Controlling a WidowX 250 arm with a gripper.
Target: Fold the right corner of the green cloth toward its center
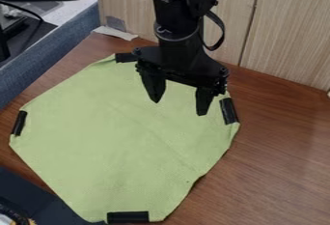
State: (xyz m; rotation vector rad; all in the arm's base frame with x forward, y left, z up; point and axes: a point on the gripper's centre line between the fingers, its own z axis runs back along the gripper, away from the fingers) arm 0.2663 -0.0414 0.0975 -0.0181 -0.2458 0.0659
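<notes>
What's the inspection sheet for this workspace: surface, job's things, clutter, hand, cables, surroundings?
Surface: brown wood-grain table.
Job's things: green cloth, spread mostly flat, with black tape pieces at four edges.
Clutter: pale strip near the panel; dark object at lower left.
Hand: open, empty, over the cloth's upper right part; contact can't be judged.
Cables: black loop beside the arm; thin black cable at upper left.
Surroundings: light wood-grain panel behind; blue-grey edging at left.

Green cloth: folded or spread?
Spread. The cloth lies wide on the table, black strips at four edges, faint creases across it. Whether corners are tucked under, cannot tell.
</notes>
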